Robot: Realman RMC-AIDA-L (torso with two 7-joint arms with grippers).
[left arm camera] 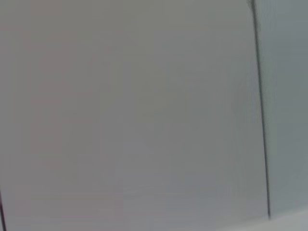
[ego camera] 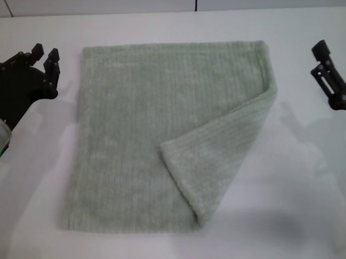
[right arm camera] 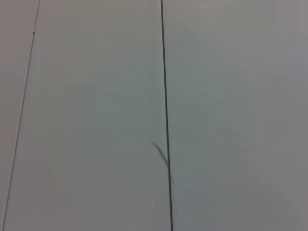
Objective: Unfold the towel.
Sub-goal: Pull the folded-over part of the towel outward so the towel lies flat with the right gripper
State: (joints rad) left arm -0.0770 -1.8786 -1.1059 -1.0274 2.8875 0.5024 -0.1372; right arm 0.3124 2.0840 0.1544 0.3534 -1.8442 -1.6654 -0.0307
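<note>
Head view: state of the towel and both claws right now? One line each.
towel: flat on the white table, near right corner folded diagonally over the top; not fully unfolded.
folded corner flap: lying on the towel, tip pointing toward the middle.
left claw: open, off the towel's far left corner, holding nothing.
right claw: off the towel's right edge, holding nothing.
</note>
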